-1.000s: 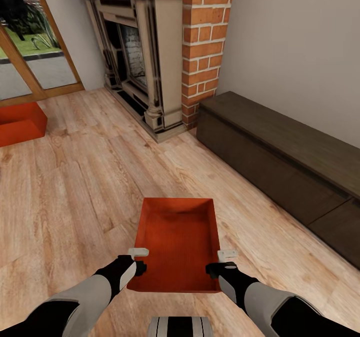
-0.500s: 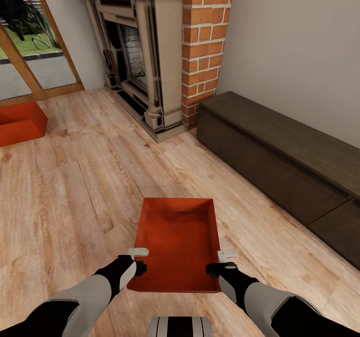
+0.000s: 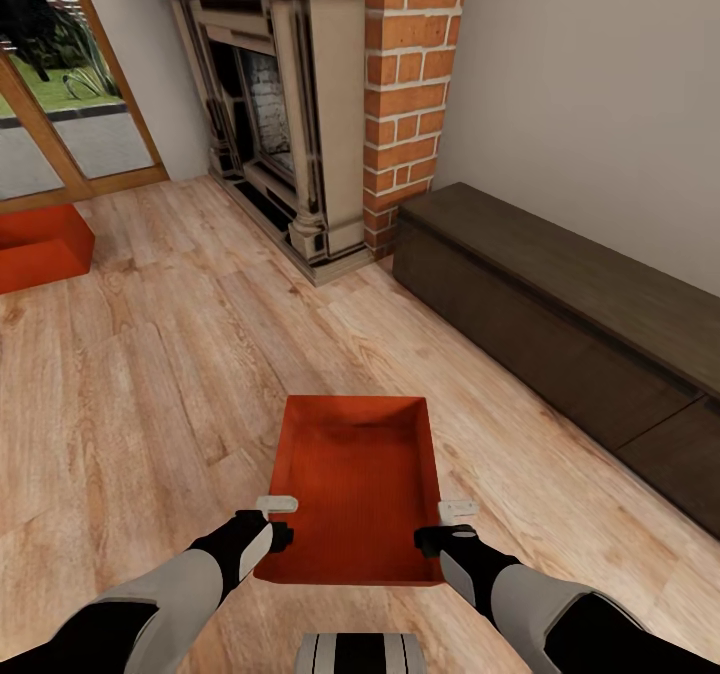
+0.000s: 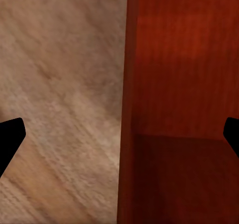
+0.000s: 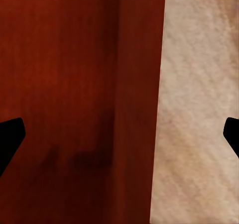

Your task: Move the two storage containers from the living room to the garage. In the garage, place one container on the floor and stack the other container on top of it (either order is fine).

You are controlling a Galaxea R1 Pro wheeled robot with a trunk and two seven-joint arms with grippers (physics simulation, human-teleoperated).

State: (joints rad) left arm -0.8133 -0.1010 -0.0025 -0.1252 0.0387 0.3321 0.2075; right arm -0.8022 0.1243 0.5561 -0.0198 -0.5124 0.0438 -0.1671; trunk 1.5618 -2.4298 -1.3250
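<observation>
Left end effector (image 3: 277, 519) and right end effector (image 3: 456, 521) straddle the storage container's (image 3: 357, 484) side walls, both spread, ungripped. Uneven closure risks tilting or slipping.

The head camera sits high on the robot and looks forward and steeply down, taking in both forearms, the wood-plank floor (image 3: 150, 374) and, farther off, the brick fireplace (image 3: 300, 104) and a low dark cabinet (image 3: 560, 324). Each wrist camera rides close above its own hand and looks straight down along the fingers, so near that one wall of the near storage container (image 3: 357, 489) runs up the middle of the picture. The left wrist view and the right wrist view share with the head view that container (image 4: 179, 84) (image 5: 64, 84) and the floor planks beside it (image 4: 59, 84) (image 5: 199, 84).
</observation>
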